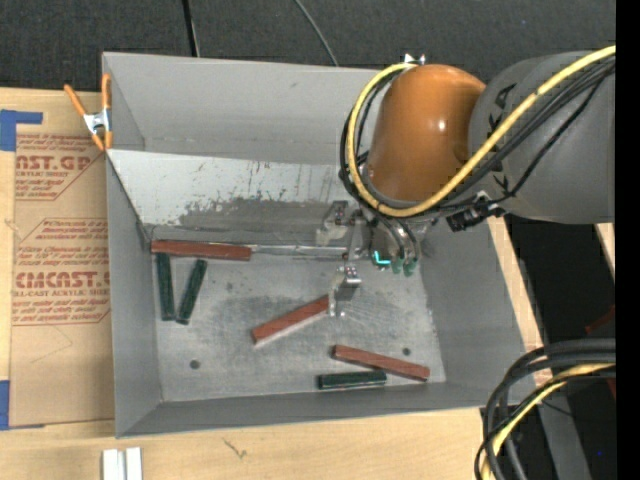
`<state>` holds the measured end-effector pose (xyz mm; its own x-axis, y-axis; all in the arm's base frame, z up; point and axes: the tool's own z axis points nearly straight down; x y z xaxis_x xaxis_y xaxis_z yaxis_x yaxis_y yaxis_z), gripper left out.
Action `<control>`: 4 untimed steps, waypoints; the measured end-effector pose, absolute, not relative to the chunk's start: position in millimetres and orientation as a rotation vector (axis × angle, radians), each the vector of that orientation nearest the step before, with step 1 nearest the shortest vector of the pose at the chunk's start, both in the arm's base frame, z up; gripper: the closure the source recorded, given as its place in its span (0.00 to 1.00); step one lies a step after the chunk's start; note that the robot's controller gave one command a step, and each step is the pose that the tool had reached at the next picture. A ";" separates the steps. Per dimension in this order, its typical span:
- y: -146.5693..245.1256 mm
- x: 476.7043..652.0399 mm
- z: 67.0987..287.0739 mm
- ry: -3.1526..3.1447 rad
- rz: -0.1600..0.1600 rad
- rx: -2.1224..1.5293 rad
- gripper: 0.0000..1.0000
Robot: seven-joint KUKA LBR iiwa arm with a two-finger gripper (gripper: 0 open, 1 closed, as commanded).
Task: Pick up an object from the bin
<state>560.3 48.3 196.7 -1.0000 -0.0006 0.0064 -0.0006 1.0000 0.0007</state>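
Nearest to the lens is the orange cover (420, 133) of the arm (550, 138), with yellow and black cables (352, 138) looped around it. The arm comes in from the right over the bin (130, 268). Below the cover the gripper (343, 260) hangs low over the middle of the bin floor. Its fingers (347, 290) stand wide apart, one toward the back wall and one toward the front, and nothing is between them. The tip of the front finger is at the right end of a red-brown stick (290, 323), which lies tilted in the middle of the floor; whether it touches the stick, I cannot tell. A second stick (200, 251) of the same colour lies at the back left, and a third stick (380, 363) lies near the front right. Just beside the third one, at the front wall, lies a dark green stick (350, 379). Two more green sticks (165, 288) lie side by side at the left, just in front of the second stick.
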 end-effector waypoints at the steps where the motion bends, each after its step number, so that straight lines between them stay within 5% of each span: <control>1: 48.1 561.9 201.3 -3.143 -0.002 0.001 0.00; 2: 51.9 566.0 164.5 -3.149 -0.003 -0.100 0.00; 3: 60.7 561.2 76.6 -3.146 -0.003 0.189 1.00; 4: 60.7 561.2 76.6 -3.146 -0.003 0.189 1.00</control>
